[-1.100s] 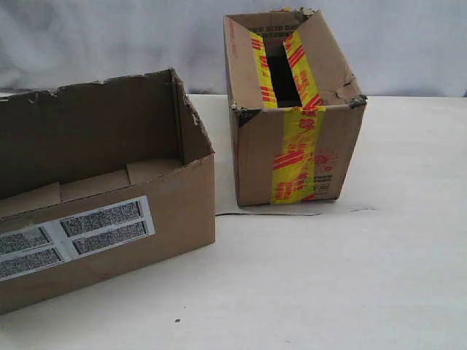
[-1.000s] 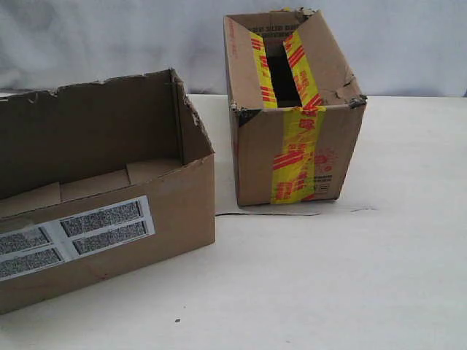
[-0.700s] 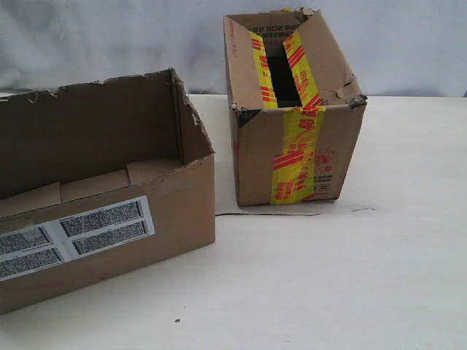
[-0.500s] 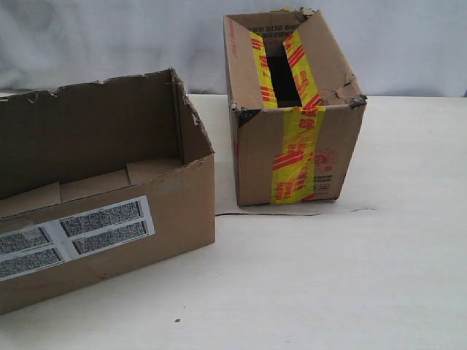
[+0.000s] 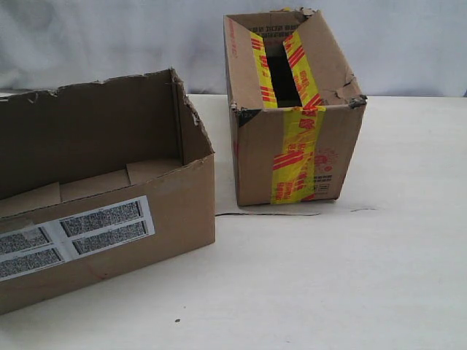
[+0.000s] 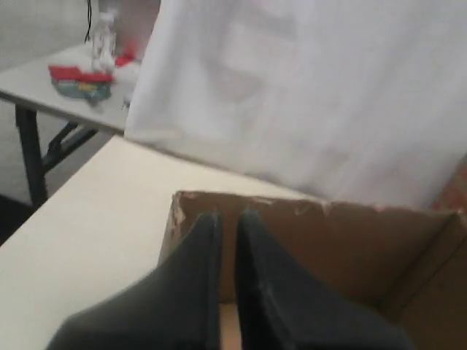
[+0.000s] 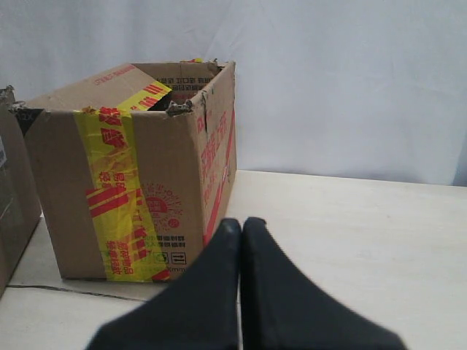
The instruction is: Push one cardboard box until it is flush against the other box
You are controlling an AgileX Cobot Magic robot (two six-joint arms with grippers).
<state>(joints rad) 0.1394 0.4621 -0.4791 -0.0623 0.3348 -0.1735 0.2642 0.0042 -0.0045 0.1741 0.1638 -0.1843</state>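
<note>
The long, low cardboard box [image 5: 102,211] with white barcode labels lies open-topped at the left of the exterior view. A gap of bare table separates it from the other box [image 5: 295,124], taller and wrapped in yellow-and-red tape, at the back centre. Neither gripper shows in the exterior view. In the left wrist view my left gripper [image 6: 228,216] hangs over one end of the cardboard box [image 6: 328,248], its dark fingers together and holding nothing. My right gripper [image 7: 241,222] is shut and empty, well above the table, short of the other box [image 7: 139,168] and off to its right.
A thin dark strip [image 5: 266,214] lies on the cream table [image 5: 328,277] at the foot of the taped box. White cloth hangs behind the table. In the left wrist view a separate table [image 6: 44,91] with red items stands beyond the table's edge.
</note>
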